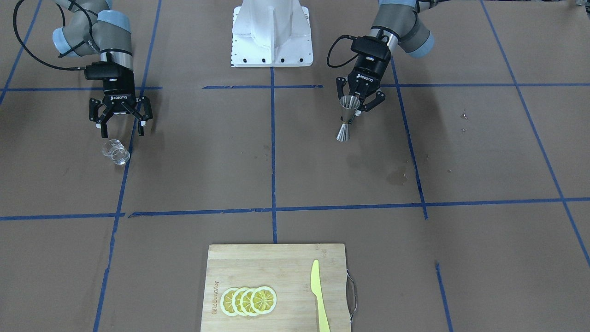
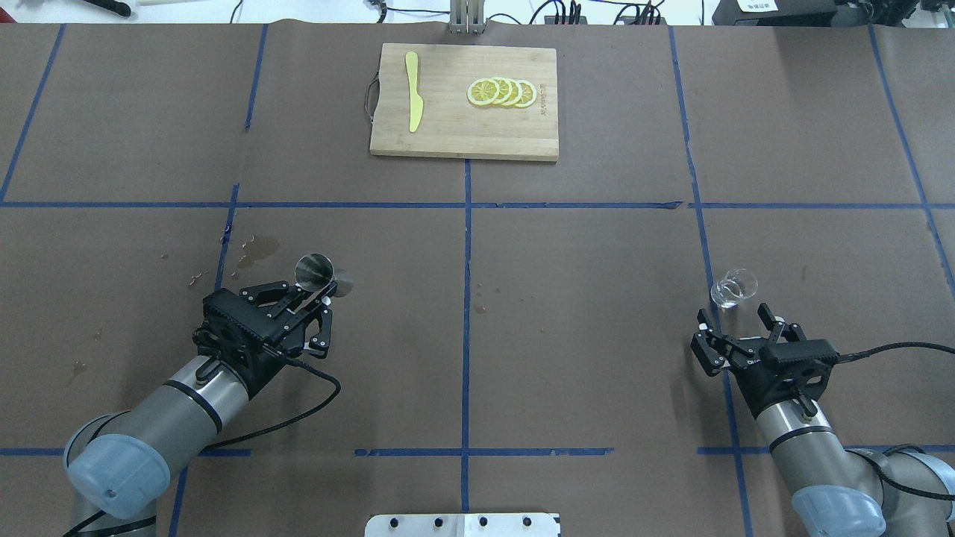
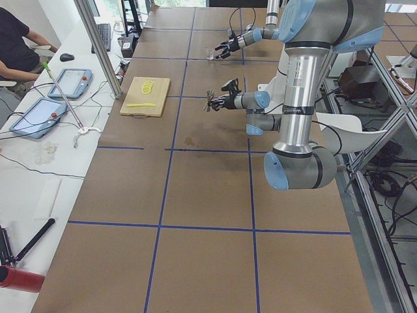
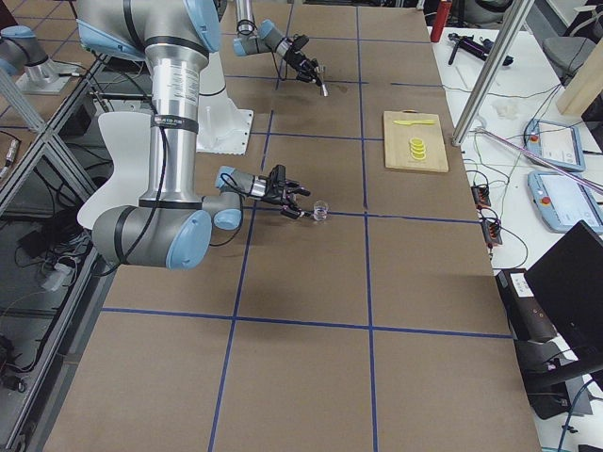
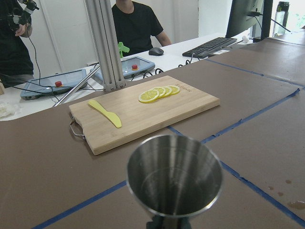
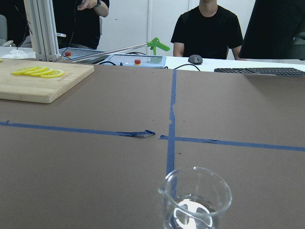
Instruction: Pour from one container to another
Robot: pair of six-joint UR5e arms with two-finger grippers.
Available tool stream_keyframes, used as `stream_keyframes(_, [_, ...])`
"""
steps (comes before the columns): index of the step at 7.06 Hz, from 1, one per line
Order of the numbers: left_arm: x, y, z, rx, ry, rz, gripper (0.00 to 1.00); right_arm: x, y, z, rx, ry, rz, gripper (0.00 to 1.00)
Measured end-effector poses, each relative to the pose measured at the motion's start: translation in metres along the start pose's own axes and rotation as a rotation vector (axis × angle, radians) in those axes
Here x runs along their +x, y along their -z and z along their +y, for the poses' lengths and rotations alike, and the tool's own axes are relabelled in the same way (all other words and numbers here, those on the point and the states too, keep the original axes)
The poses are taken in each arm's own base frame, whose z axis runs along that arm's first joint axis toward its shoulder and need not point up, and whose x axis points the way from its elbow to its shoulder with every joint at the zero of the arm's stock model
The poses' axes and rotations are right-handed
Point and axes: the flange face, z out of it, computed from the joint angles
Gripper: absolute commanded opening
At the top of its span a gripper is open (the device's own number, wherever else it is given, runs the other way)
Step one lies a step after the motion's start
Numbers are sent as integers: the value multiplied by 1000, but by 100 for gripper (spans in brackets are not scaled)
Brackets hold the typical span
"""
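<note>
So far you have poured nothing, I judge: the glass (image 1: 116,152) stands on the desk (image 1: 313,175) just ahead of the right hand (image 1: 122,133), whose fingers are spread wide and hold nothing. Your left hand (image 2: 306,294) is nearly closed, with the jigger (image 1: 345,119), seemingly empty, upright in its grip. It is already gripped, but tipping remains.

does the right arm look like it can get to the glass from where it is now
Probably yes. The right gripper is open and sits just short of the glass, facing it. Nothing stands between them or close around the glass.
</note>
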Motion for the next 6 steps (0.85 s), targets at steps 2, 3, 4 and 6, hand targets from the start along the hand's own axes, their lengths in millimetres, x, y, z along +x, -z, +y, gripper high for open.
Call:
stream_keyframes(2, [0, 0, 0, 0, 0, -1, 0, 1, -4, 1, 2, -1, 5, 96])
stream_keyframes(3, [0, 0, 0, 0, -1, -1, 0, -2, -11, -2, 7, -8, 12, 96])
stream_keyframes(4, [0, 0, 0, 0, -1, -1, 0, -4, -21, -4, 10, -11, 23, 95])
stream_keyframes(6, [0, 0, 0, 0, 0, -1, 0, -6, -34, -3, 9, -9, 37, 91])
